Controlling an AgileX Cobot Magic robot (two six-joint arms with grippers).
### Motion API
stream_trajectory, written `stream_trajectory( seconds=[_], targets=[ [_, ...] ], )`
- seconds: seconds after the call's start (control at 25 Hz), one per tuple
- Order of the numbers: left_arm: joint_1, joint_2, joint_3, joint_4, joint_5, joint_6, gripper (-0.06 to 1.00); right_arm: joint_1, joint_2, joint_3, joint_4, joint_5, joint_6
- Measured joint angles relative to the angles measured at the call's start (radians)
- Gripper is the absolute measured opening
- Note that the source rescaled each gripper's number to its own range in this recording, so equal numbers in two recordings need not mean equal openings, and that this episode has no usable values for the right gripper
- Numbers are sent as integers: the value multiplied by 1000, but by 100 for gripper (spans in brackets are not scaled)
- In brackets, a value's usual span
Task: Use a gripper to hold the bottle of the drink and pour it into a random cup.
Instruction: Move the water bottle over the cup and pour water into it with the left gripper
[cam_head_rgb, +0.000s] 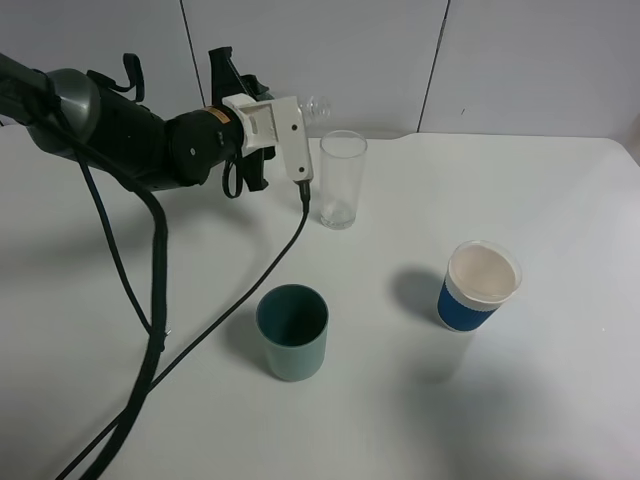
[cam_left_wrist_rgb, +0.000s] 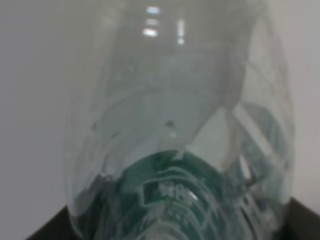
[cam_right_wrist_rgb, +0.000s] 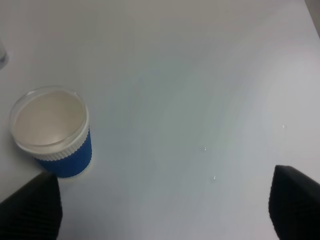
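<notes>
My left gripper (cam_head_rgb: 283, 120) hangs above the table at the back left, shut on the bottle of the drink (cam_head_rgb: 317, 105). The bottle lies tilted, and only its clear neck end shows past the white block, pointing at the rim of the cup (cam_head_rgb: 342, 180), a tall clear glass just right of the gripper. In the left wrist view the bottle (cam_left_wrist_rgb: 175, 125) fills the frame, green label low, with dark fingers (cam_left_wrist_rgb: 50, 227) at its sides. I cannot tell whether liquid is flowing. My right gripper (cam_right_wrist_rgb: 165, 210) is open, its black fingertips wide apart over bare table.
A short teal cup (cam_head_rgb: 293, 332) stands at the front middle. A blue cup with a white rim (cam_head_rgb: 479, 287) (cam_right_wrist_rgb: 52, 132) stands to the right. Black cables (cam_head_rgb: 150, 300) trail from the left arm down to the front left edge.
</notes>
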Motion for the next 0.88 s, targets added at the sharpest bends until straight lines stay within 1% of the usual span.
stream_trajectory(
  seconds=[0.24,0.52,0.72,0.88],
  targets=[
    [0,0,0,-42,-17,67,3,0,0,0,0,0,0],
    [-20,0,0,-108,-41,202,3,0,0,0,0,0,0],
    [-24,0,0,-124,-52,237,3,0,0,0,0,0,0],
    [-46,0,-6,-152,-54,269,3,0,0,0,0,0,0]
  ],
)
